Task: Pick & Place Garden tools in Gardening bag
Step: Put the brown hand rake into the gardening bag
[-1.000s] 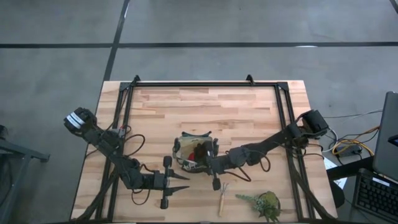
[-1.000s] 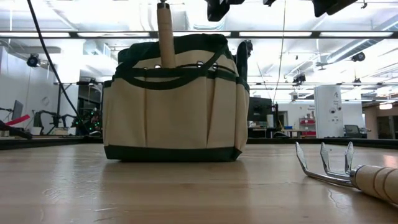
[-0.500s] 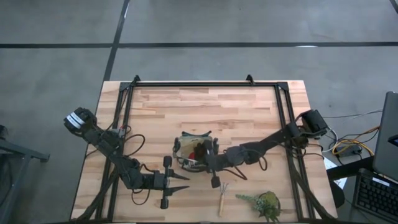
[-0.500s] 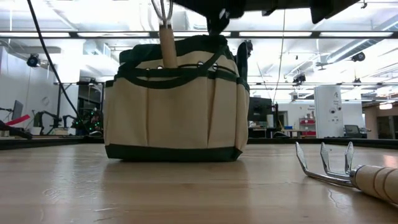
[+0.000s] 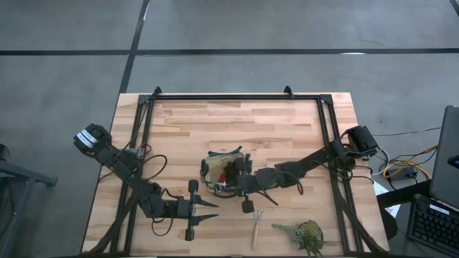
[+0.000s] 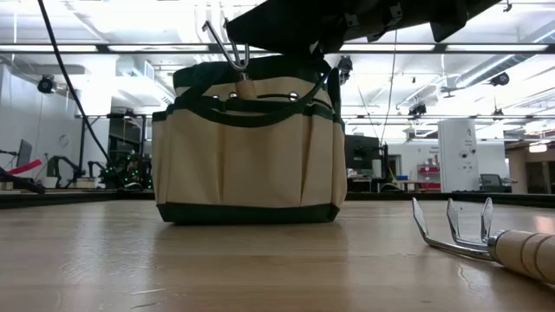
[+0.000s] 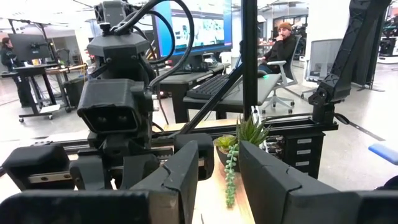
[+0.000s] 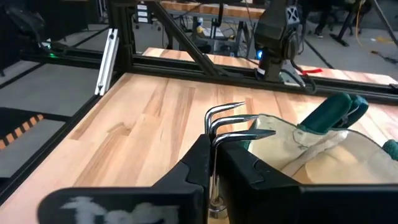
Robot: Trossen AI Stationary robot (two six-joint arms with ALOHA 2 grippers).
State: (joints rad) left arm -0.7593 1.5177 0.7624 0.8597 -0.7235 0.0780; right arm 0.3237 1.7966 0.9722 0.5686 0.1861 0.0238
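Observation:
The tan gardening bag (image 5: pixel 221 172) with a dark green rim stands at the table's middle and shows large in the low view (image 6: pixel 251 152). My right gripper (image 5: pixel 231 179) reaches over the bag from the right, shut on a wooden-handled fork (image 6: pixel 236 65). Its handle is down inside the bag and its prongs (image 8: pixel 230 119) stick up. Something red (image 5: pixel 231 172) lies inside the bag. A second wooden-handled fork (image 5: pixel 256 228) lies flat on the table near the front edge, also in the low view (image 6: pixel 473 236). My left gripper (image 5: pixel 213 210) is open and empty, front left of the bag. My right gripper pinches the fork's metal shank (image 8: pixel 215 163) between its two fingers, just below the prongs. The fingers come from the table's right side, over the bag's rim, and lie across the shank. The fork is tilted, prongs up, with its wooden handle (image 6: pixel 246 87) down in the bag.
A green leafy plant clump (image 5: pixel 305 235) lies at the front right, beside the loose fork. A black frame (image 5: pixel 237 97) runs along the table's far edge and down both sides. Bare wood shows behind the bag.
My right gripper has gone down and toward the table's left over the bag, staying shut on the fork. The fork's handle stood upright above the rim, has sunk into the bag, and now leans. The bag has shifted slightly.

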